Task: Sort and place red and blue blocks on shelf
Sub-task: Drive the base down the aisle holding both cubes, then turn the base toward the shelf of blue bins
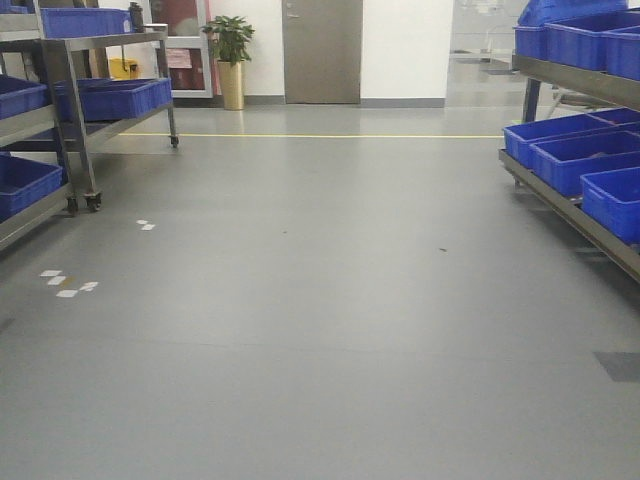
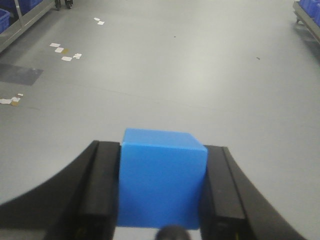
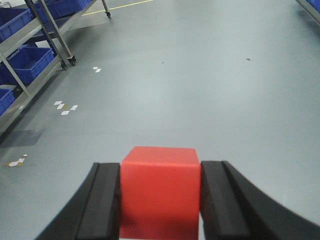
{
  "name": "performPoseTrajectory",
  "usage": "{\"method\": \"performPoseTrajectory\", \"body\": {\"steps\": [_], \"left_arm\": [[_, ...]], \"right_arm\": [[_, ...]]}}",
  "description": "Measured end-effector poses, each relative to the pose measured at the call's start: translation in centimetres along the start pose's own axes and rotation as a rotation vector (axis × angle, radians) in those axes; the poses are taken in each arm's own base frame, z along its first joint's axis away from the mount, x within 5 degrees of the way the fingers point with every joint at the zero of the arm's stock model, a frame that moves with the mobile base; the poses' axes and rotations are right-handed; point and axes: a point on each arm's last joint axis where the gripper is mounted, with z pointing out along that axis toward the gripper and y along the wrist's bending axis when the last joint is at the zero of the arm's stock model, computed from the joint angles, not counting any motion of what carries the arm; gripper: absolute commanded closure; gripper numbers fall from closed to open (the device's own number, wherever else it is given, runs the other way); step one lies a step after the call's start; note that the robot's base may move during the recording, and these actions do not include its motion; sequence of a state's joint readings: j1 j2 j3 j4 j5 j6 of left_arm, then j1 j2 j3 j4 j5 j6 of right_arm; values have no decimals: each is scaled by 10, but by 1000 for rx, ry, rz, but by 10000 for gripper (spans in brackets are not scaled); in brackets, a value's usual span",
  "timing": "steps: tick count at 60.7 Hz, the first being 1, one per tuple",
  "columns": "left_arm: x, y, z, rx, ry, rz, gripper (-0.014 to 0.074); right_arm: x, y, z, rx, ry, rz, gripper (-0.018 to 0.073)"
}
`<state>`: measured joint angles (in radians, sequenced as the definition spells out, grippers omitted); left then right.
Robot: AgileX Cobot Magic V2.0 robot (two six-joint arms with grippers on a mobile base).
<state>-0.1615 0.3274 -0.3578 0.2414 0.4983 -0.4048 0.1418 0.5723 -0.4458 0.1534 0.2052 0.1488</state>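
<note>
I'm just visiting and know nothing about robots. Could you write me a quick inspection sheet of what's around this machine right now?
Surface: grey floor, smooth; no table in view.
Job's things: blue block held by the left gripper; red block held by the right gripper; which rack is the target shelf cannot be told.
Clutter: white tape marks and a dark speck on the floor.
Grippers: left shut on the blue block, right shut on the red block; black fingers press both sides of each cube.
Cables: nothing seen.
Surroundings: steel racks with blue bins on both sides, a yellow floor line, a potted plant, a grey door.
</note>
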Motion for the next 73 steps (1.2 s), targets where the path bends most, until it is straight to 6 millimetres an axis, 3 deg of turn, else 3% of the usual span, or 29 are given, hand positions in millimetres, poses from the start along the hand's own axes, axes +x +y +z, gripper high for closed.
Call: {"method": "performPoseTrajectory", "body": {"steps": [73], "left_arm": [[0,0,0,0,0,0,463]], "right_arm": [[0,0,0,0,0,0,504]]}}
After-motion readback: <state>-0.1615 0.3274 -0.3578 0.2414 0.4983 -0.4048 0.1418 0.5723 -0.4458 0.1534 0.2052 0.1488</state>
